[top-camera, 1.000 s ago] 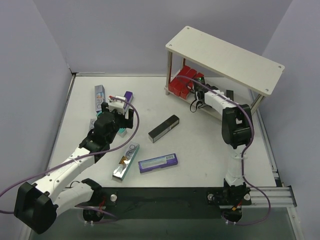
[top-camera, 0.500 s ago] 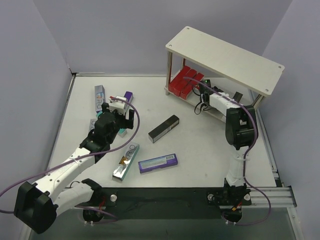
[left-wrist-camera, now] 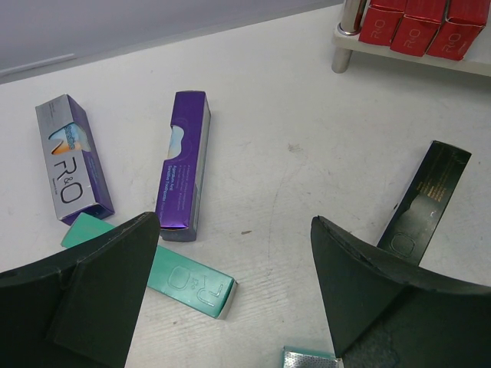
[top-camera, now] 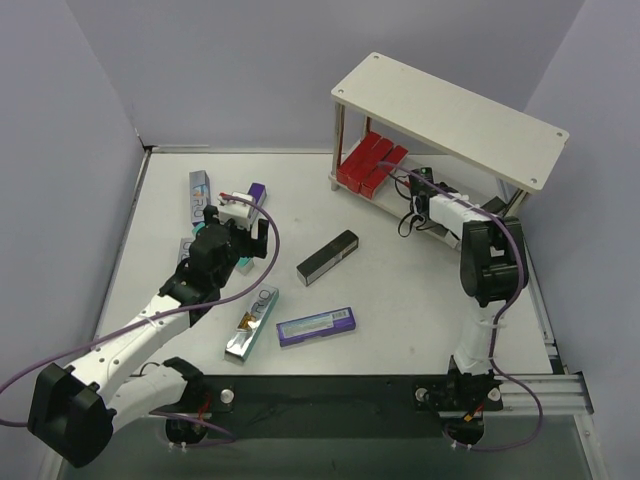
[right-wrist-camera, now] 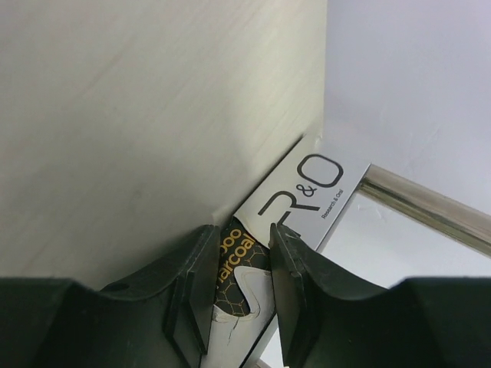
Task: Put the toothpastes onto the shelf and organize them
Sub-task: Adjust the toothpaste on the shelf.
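The shelf (top-camera: 450, 120) stands at the back right, with three red toothpastes (top-camera: 370, 163) on its lower board. My right gripper (top-camera: 432, 190) reaches under the top board and is shut on a black and silver toothpaste (right-wrist-camera: 295, 195) lying against a pale board (right-wrist-camera: 138, 100). My left gripper (top-camera: 245, 240) is open and empty above a teal toothpaste (left-wrist-camera: 180, 280). A purple toothpaste (left-wrist-camera: 184, 165) and a silver-purple one (left-wrist-camera: 73, 157) lie just beyond it. A black toothpaste (top-camera: 328, 257) lies mid-table. A silver-teal one (top-camera: 252, 322) and a purple one (top-camera: 316, 326) lie nearer the front.
A thin metal shelf leg (right-wrist-camera: 422, 207) stands just right of the held carton. Another leg (left-wrist-camera: 351, 15) stands at the shelf's near left corner. Grey walls enclose the table on the left, back and right.
My right gripper has moved right along the lower tier, taking the black and silver carton further under the shelf. The left arm has not moved.
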Available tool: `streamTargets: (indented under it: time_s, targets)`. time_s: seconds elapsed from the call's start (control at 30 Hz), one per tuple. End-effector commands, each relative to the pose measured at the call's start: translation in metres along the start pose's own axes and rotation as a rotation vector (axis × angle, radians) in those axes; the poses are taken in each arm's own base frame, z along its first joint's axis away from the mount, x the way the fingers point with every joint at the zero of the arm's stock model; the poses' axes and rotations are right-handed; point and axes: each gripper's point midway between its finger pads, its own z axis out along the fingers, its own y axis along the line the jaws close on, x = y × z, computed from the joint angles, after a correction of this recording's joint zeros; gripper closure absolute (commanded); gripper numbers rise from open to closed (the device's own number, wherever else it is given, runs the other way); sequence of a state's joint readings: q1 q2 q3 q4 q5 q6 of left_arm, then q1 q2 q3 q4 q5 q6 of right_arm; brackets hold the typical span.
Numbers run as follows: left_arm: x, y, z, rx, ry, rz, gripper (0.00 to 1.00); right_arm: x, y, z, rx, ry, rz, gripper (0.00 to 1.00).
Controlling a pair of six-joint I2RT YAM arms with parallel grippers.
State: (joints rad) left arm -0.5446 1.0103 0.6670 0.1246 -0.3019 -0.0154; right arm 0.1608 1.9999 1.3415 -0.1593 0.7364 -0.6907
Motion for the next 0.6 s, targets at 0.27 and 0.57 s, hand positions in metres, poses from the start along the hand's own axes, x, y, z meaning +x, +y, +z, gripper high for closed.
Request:
streamTargets:
  time_s: [0.27,0.57]
  targets:
    - [-0.016,-0.007,0.003,0.021,-0.064,-0.027,0.09,0.000,-0.003,-0.019,-0.013,-0.051,0.017,0.66]
    - [-0.015,-0.004,0.003,0.007,-0.066,-0.028,0.09,-0.035,-0.016,-0.090,0.102,-0.175,0.351,0.63]
